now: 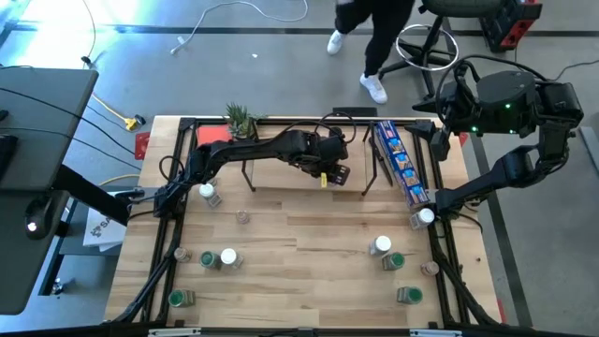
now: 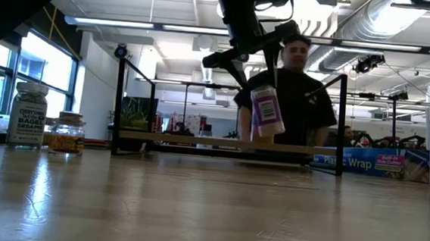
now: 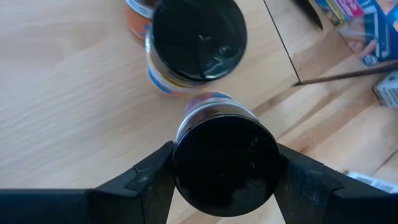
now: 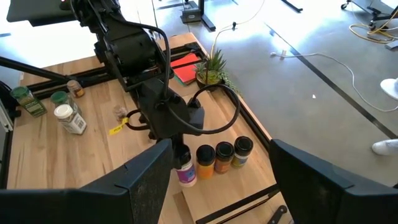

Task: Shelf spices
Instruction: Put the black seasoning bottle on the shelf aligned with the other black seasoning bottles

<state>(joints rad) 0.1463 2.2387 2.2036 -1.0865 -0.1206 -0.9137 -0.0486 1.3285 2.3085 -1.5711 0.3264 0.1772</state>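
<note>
My left gripper (image 1: 332, 173) reaches over the light-wood shelf (image 1: 281, 178) at the table's far middle, shut on a black-lidded spice jar (image 3: 224, 162) with a purple and white label (image 2: 267, 113). On the shelf board next to it stand three more jars (image 4: 224, 155); the nearest has a black lid (image 3: 196, 40). Several other spice jars stand loose on the table, at the left (image 1: 208, 259) and right (image 1: 379, 245). My right gripper (image 4: 221, 163) waits raised at the table's right side, open with nothing between its fingers. My left gripper pinches the jar's black lid (image 3: 183, 168) between its two fingers, one on each side. The fingers slant down from above. The jar hangs tilted below them (image 2: 265, 109), its bottom toward the shelf board; I cannot tell whether the bottom touches the board.
A long blue box (image 1: 401, 161) lies right of the shelf. A potted plant (image 1: 241, 120) and a red thing (image 4: 186, 68) sit at the far left. The shelf's black wire frame (image 2: 117, 106) rises at its ends. A person (image 2: 293, 88) stands beyond the table's far edge.
</note>
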